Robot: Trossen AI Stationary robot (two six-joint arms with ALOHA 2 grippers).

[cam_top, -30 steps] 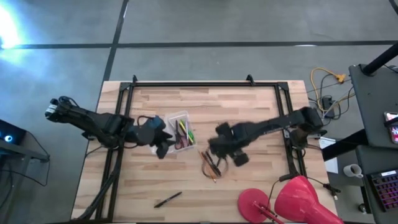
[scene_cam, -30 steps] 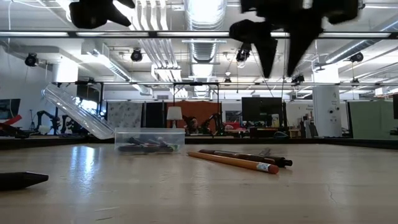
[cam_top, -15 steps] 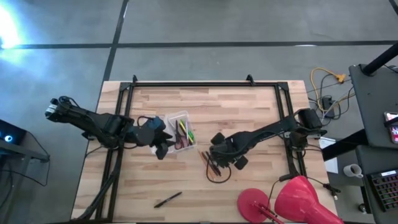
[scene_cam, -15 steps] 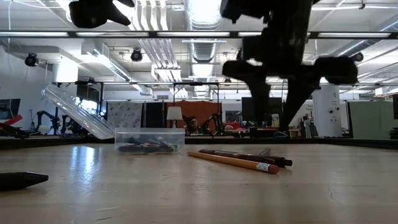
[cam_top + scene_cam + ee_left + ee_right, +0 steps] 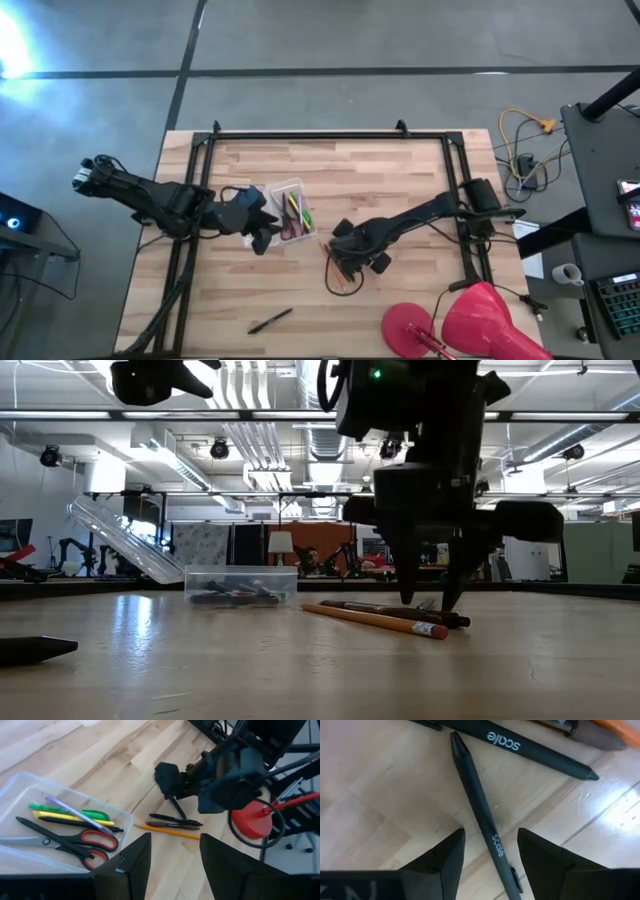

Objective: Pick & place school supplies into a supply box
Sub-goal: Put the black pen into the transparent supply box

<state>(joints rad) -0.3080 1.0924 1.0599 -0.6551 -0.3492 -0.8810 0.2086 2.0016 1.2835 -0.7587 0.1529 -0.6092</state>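
The left gripper (image 5: 262, 236) hung above the pale wooden table (image 5: 380, 185), just left of the small clear plastic supply box (image 5: 291, 211), with its jaws spread and nothing between them. The box sat left of the table's middle with its hinged clear lid (image 5: 125, 540) tilted open. Inside lay a green pen (image 5: 70, 810), a yellow pencil (image 5: 75, 818), a thin black pen (image 5: 75, 824), a pale violet clear pen (image 5: 77, 814) across them, and the small red-handled scissors (image 5: 70, 842).

Near the front edge of the table, left of centre, a lone black pen (image 5: 270, 321) lay well apart from everything else.

Right of the box, close to the table's middle, a loose cluster of supplies rested on the wood: an orange pencil (image 5: 375, 620), a dark brown pen (image 5: 385, 611) just beside it, and two matte black pens with white lettering. One black lettered pen (image 5: 540, 756) lay beside the brown one; the other black lettered pen (image 5: 482, 812) lay angled away from it, its tip near the first.

The right gripper (image 5: 427, 600) was low over this cluster, jaws spread, one finger on each side of the angled black pen and not pinching it.

At the near right corner stood a large red round object (image 5: 460, 325)
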